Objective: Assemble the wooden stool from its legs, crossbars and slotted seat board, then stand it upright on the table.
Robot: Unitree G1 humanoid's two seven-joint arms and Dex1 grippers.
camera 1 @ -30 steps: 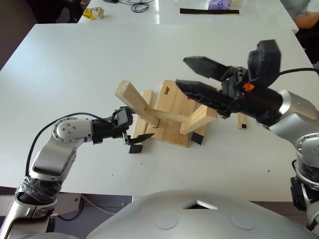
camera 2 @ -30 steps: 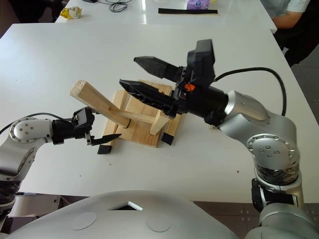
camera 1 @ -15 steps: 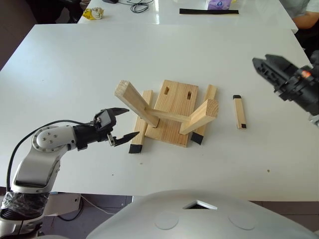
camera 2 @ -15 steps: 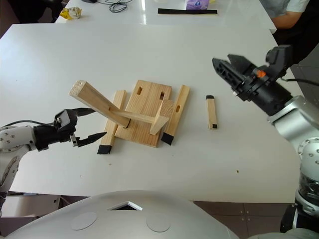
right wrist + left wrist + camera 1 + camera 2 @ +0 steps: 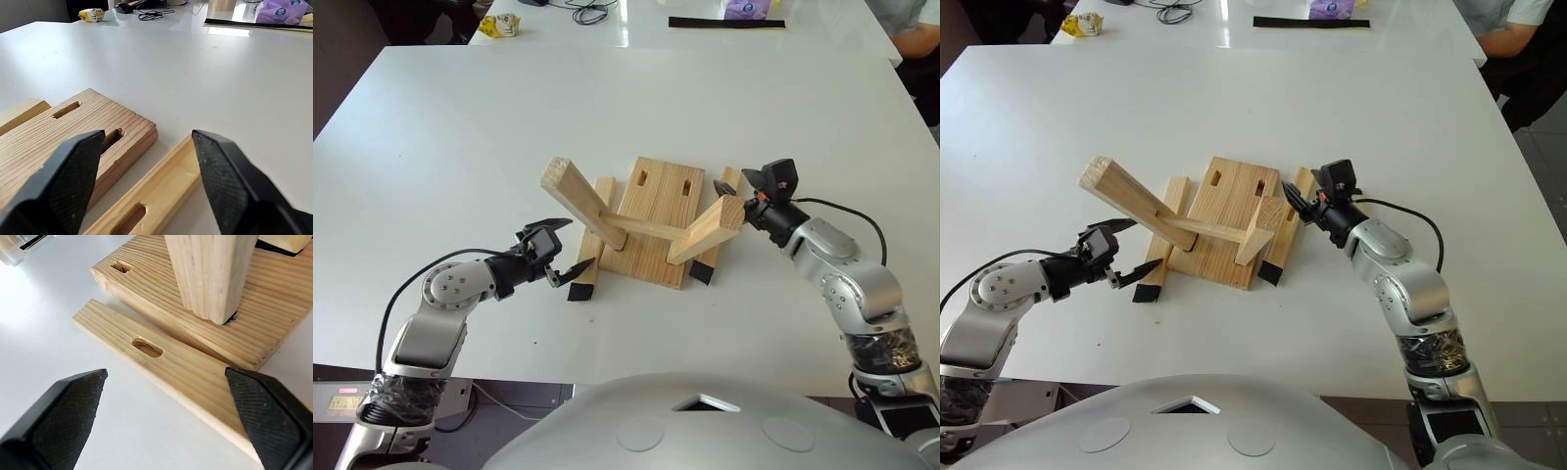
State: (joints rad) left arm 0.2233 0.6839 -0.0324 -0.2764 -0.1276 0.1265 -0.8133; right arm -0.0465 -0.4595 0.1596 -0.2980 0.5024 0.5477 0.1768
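Mid-assembly. Seat board (image 5: 656,196) lies flat mid-worktop (image 5: 460,127), and two legs joined by a crossbar stand up from its slots. Loose slotted legs lie flat just beside it, one left (image 5: 161,357) and one right (image 5: 156,196).

Left hand (image 5: 576,243) is spread wide at the left leg's near end. Right hand (image 5: 729,186) is spread wide over the right leg's far end. Neither holds anything.

Likely step: picking up the loose legs. Next move calls for lowering to straddle a leg and closing squarely.

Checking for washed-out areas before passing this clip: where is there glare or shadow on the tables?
Left wrist view: bright glare on the table beside the slotted leg. Right wrist view: bright reflections on the far table. Left eye view: even light, faint shadows beside the seat board.
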